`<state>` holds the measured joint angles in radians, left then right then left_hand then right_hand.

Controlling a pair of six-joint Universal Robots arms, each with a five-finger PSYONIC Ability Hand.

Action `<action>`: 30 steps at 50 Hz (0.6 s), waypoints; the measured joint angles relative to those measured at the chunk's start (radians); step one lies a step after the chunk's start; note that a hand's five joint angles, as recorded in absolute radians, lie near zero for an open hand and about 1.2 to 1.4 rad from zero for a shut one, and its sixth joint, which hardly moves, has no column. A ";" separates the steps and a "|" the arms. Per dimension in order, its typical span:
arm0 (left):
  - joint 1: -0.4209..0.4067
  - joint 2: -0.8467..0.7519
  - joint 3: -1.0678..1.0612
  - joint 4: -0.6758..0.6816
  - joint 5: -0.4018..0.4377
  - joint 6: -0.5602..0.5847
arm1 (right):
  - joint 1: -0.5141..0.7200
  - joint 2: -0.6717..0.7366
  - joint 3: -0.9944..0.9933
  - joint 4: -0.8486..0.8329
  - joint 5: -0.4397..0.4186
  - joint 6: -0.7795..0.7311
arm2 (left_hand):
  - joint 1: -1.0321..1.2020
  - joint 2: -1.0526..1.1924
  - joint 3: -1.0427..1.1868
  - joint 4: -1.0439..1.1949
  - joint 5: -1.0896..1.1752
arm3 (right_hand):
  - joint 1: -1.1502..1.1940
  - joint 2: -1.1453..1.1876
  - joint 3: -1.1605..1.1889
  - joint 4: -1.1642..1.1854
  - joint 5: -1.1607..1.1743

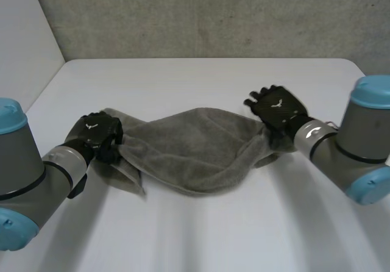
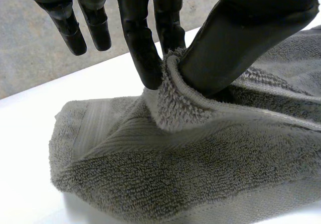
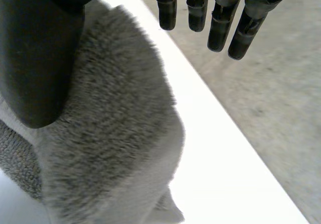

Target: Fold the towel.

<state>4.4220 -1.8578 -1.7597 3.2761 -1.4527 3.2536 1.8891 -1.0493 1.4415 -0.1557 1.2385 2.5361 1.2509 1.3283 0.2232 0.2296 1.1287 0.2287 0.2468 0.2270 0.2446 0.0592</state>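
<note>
- The left arm (image 1: pixel 30 180) reaches in over the white counter (image 1: pixel 201 77); its left hand (image 1: pixel 97 133) sits back-up at the left end of the grey towel (image 1: pixel 189 147).
- In the left wrist view, this hand's thumb (image 2: pixel 235 43) presses into a curled-over edge of the cloth; one finger (image 2: pixel 145 58) meets that edge from the other side, so the left hand is closed on the towel in a pinch; the other fingers hang straight, clear of the cloth.
- Just past those fingertips a folded corner with a flat woven band lies on the counter.
- The towel stretches from one hand to the other; it is bunched narrow at each hand and wider between them.
- The right hand (image 1: pixel 277 108) is at the towel's right end, back-up; the end rises to meet it beside the wrist.
- In the right wrist view, its thumb (image 3: pixel 40 58) lies against the fluffy cloth; its fingers (image 3: pixel 218 23) are straight and side by side, apart from the towel, with bare counter between them and it; the hand is open.
- The right arm (image 1: pixel 359 150) comes in behind that hand.
</note>
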 measured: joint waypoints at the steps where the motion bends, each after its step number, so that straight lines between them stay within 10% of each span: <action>1: 0.001 0.000 0.002 0.000 0.000 0.000 | -0.008 -0.027 0.021 -0.007 0.003 0.014 | 0.000 0.000 0.000 0.000 0.000 | -0.001 0.000 0.000 0.000 0.000; 12: 0.000 0.006 0.010 0.003 0.000 0.000 | -0.108 -0.235 0.206 -0.024 -0.007 0.050 | 0.000 0.000 0.000 0.000 0.000 | -0.003 0.000 0.000 0.000 0.000; 30: -0.001 0.010 0.013 0.003 0.000 -0.001 | -0.278 -0.137 0.261 -0.060 -0.065 -0.122 | 0.000 0.000 0.000 0.000 0.000 | -0.003 0.000 0.000 0.000 0.000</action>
<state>4.4205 -1.8476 -1.7468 3.2795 -1.4527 3.2523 1.6108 -1.1862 1.7029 -0.2154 1.1734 2.4143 1.2509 1.3284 0.2232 0.2296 1.1288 0.2257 0.2468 0.2270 0.2446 0.0592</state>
